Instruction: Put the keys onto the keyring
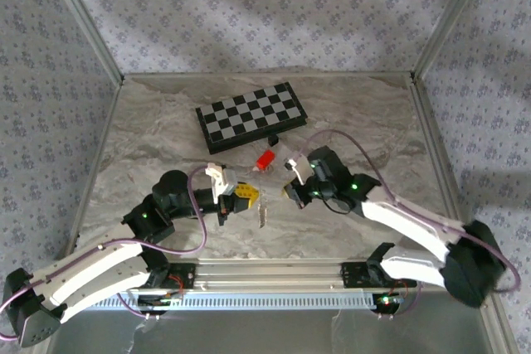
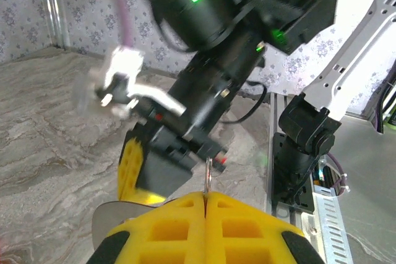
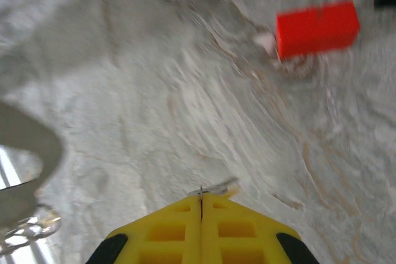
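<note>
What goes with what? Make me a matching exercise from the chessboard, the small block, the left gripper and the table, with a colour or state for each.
Things:
1 chessboard
2 small block
3 left gripper
4 table

Colour or state:
A shut on a thin silvery piece
B red
C black and white checks
D grey, marbled

Pairs: 1-C, 2-B, 3-A, 4-D

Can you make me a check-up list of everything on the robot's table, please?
Surface: marbled grey tabletop, flat.
Job's things: thin silvery piece pinched in left tool; key or ring, cannot tell.
Clutter: chessboard, red block.
Grippers: left tool shut on that piece; right tool shut, facing it.
Cables: purple cable looping over right arm.
Surroundings: patterned walls, metal frame.
</note>
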Motion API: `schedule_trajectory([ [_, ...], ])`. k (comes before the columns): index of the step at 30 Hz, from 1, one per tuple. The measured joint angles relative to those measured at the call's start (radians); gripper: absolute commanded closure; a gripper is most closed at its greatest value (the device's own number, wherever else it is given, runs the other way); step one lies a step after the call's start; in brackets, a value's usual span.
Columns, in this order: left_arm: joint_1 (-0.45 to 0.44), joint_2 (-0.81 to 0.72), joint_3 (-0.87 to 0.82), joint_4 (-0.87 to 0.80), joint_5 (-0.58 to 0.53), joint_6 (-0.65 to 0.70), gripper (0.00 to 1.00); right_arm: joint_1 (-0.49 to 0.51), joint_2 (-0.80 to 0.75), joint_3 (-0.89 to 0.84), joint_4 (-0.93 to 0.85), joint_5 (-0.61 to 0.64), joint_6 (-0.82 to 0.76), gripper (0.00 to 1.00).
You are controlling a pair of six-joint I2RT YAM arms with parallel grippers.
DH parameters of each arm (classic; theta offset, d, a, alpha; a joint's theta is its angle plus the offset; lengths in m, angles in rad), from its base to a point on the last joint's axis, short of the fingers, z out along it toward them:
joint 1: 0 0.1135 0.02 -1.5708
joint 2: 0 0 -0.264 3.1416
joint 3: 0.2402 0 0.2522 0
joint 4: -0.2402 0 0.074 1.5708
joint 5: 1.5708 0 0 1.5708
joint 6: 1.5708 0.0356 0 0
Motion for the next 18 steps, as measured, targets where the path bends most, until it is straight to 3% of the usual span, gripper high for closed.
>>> schedule_trajectory([
  [9, 0.000, -0.017, 0.022, -0.035, 0.034, 0.001, 1.00, -0.032, -0.402, -0.092, 0.153, -0.242, -0.026, 1.00],
  [14, 0.000, -0.019, 0.074, -0.035, 0.086, 0.008, 1.00, -0.027, -0.444, -0.071, 0.190, -0.375, -0.015, 1.00],
  [18, 0.000, -0.018, 0.098, -0.035, 0.114, 0.013, 1.00, 0.003, -0.441, -0.045, 0.197, -0.404, -0.016, 1.00],
])
